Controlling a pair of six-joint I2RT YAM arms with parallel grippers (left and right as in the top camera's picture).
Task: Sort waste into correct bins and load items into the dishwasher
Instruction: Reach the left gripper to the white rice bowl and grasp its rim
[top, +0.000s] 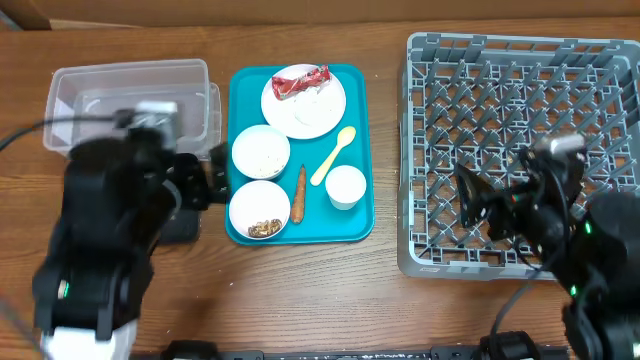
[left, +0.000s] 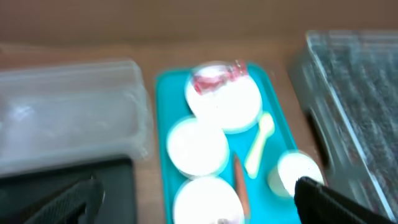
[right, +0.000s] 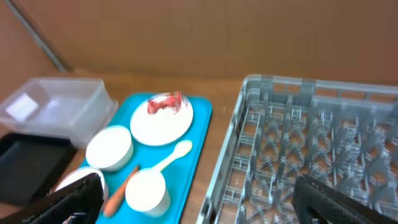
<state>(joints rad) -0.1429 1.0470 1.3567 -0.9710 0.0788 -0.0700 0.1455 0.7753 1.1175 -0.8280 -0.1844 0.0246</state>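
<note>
Print on the red snack wrapper is too blurred to read; left end effector and right end effector both spread apart

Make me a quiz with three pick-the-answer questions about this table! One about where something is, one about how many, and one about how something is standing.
1. Where is the red wrapper?
A) on the white plate
B) in the clear tub
C) in the grey rack

2. How many bowls sit on the teal tray?
A) one
B) two
C) four

3. How does the white cup stand?
A) upside down
B) on its side
C) upright, mouth up

Answers:
1 A: the wrapper lies on the plate's far part.
2 B: two bowls sit along the tray's left side, and the near one holds brown scraps.
3 C: the overhead view looks straight into its open mouth.
</note>
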